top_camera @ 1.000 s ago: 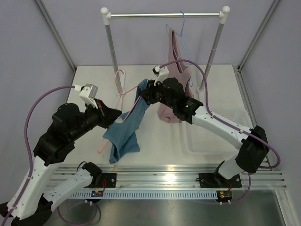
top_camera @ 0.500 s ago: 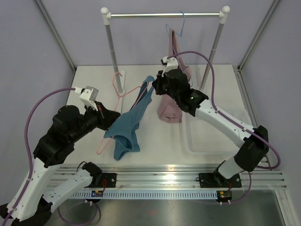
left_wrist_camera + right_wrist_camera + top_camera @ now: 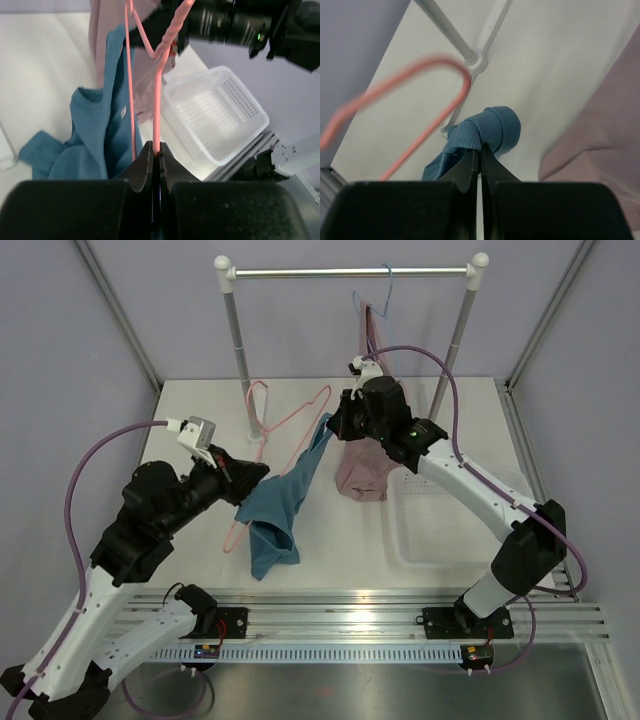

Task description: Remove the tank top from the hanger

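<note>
The teal-blue tank top hangs by one strap from my right gripper, which is shut on that strap. Its body droops to the table. The pink wire hanger is held above the table by my left gripper, shut on one of its wires. The hanger's hook and upper bend are bare. Its lower wire runs beside the teal fabric, and whether they are still threaded I cannot tell. The right wrist view shows the hanger's bend apart from the strap.
A clothes rack stands at the back, with a light-blue hanger carrying a dusty-pink tank top. A white mesh basket sits on the table at the right, also in the left wrist view.
My right gripper has pulled the teal strap back and to the right, off the hanger's upper bend. My left gripper has shifted the hanger a little to the right.
</note>
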Controlling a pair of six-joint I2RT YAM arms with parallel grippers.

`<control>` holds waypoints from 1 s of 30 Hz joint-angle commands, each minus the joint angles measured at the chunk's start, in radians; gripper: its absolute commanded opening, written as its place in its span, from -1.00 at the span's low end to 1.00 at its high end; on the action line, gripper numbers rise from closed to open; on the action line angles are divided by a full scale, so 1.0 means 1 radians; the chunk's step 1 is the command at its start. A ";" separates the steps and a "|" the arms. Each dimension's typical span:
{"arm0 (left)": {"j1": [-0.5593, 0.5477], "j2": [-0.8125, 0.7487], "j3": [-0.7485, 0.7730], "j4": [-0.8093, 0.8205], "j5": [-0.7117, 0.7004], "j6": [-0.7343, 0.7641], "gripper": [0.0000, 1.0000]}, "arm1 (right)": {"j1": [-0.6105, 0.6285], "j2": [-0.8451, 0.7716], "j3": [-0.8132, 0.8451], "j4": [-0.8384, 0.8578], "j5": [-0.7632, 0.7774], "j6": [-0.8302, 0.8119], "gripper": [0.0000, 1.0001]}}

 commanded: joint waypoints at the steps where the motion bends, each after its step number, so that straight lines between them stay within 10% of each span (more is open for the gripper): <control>1: -0.004 0.024 -0.014 0.350 -0.010 -0.028 -1.00 | -0.005 -0.151 -0.042 0.054 -0.161 0.033 -1.00; 12: -0.002 0.266 0.022 1.064 -0.062 0.064 -1.00 | -0.005 -0.406 -0.070 0.140 -0.594 0.146 -1.00; 24: -0.004 0.269 0.212 0.448 -0.314 0.105 -1.00 | 0.188 -0.392 -0.321 0.000 -0.191 0.014 -1.00; 30: -0.005 0.275 0.210 0.216 -0.352 0.049 -1.00 | 0.225 -0.386 -0.372 -0.026 -0.027 0.047 0.45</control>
